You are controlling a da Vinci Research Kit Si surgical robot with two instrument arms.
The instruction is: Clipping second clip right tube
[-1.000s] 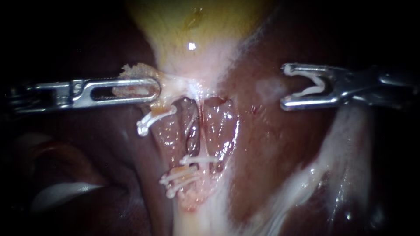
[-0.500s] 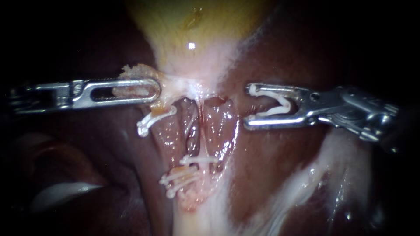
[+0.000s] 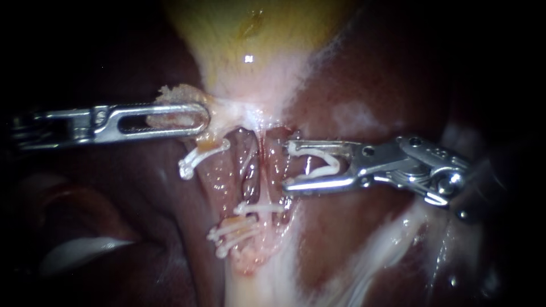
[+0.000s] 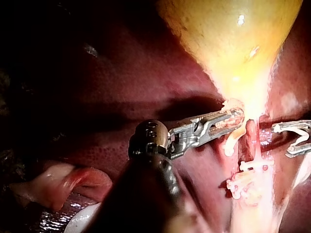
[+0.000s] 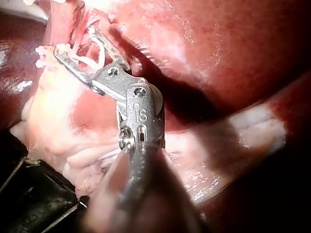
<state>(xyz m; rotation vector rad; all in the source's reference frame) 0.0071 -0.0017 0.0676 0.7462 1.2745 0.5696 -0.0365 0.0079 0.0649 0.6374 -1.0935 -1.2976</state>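
White plastic shows between the jaws of the right instrument: an open clip, each leg lying against a jaw, so the jaws stand wide apart yet hold it from both sides. Their tips sit just right of the frame's centre in the endoscope view. They are just beside the right tube, the thin pale strand running down the middle, and not yet around it. They are level with the bare stretch above the lower clip that crosses that tube, which I judge to be the spot meant for the second. At the left of the frame the left instrument has its jaws clamped on the neck of the gallbladder, probably to keep the tube taut and lifted off the liver. The clip's open mouth should pass fully across the tube before it is squeezed.
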